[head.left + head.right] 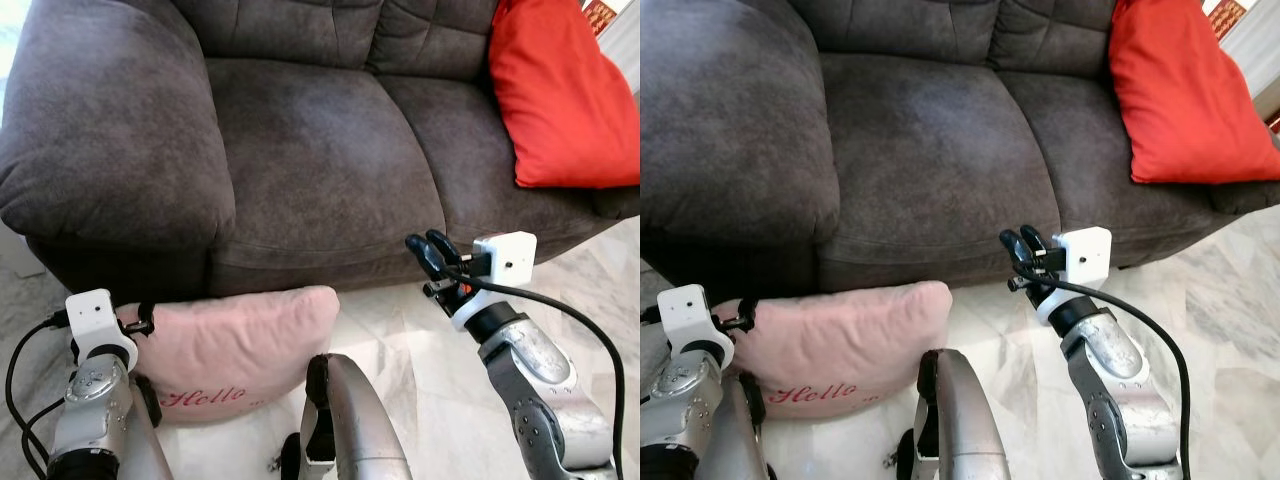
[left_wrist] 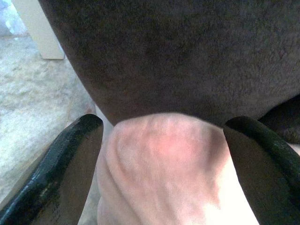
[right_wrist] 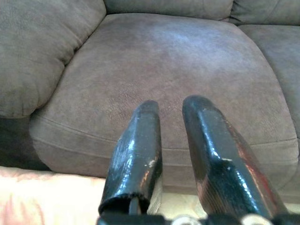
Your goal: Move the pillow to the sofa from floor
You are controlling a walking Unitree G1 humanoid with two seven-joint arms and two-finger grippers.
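One pink pillow (image 1: 235, 350), printed "Hello", stands on edge on the marble floor (image 1: 400, 340), leaning against the front of the grey sofa (image 1: 300, 150) below the left seat cushion. Its upper left corner sits between the two fingers of the left end effector (image 1: 140, 325); in the left wrist view the fingers (image 2: 70, 164) are spread wide with the bunched pink fabric between them and a gap showing beside the left finger. Whether they press hard enough to hold is not clear. The right end effector (image 1: 432, 258) hovers off the pillow's right side, in front of the sofa's seat edge, fingers nearly together with a narrow gap, holding nothing.

An orange cushion (image 1: 560, 100) lies on the sofa's right seat, well apart; the left seat is open for the pillow.

Risks, as judged: a one-corner pinch on soft fabric may slip once the pillow's weight hangs from it, dropping it to the floor. The pillow may swing and catch under the overhanging seat front during the lift. With the right end effector unengaged, the far side would droop and drag.
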